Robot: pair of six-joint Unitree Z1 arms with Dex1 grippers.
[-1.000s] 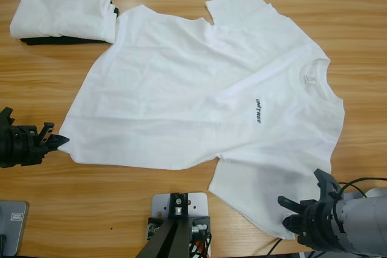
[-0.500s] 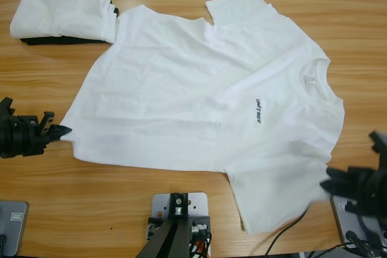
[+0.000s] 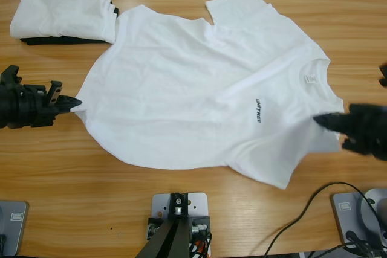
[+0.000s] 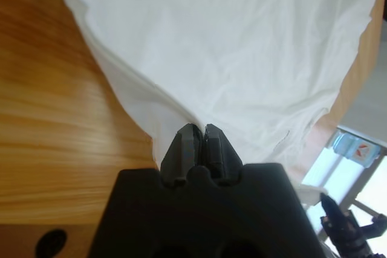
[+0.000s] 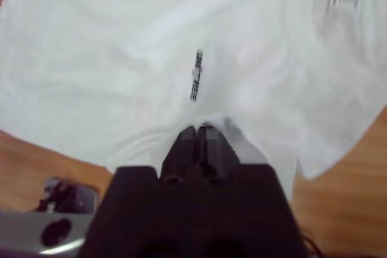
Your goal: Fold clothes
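The clothes, a white T-shirt [image 3: 199, 95] with a small black chest print [image 3: 258, 110] and a grey neck label [image 3: 309, 79], lie spread on the wooden table [image 3: 54, 167]. At the left, my left gripper [image 3: 74, 103] is shut on the shirt's hem corner; the left wrist view shows the white cloth [image 4: 242, 52] pinched between the closed jaws of the left gripper [image 4: 200, 130]. My right gripper [image 3: 321, 120] at the right is shut on the shirt's near sleeve, pulling it over the body. The right wrist view shows the right gripper [image 5: 200, 129] shut on cloth just below the print [image 5: 195, 75].
A folded white garment [image 3: 60, 11] lies on a black folded one [image 3: 48, 40] at the table's far left corner. A black cable [image 3: 314, 200] runs along the near right edge. Bare wood shows along the near side of the table.
The right gripper has carried the near sleeve up and inward from the near right edge over the shirt. The left gripper has dragged the hem corner farther from the near edge and slightly right.
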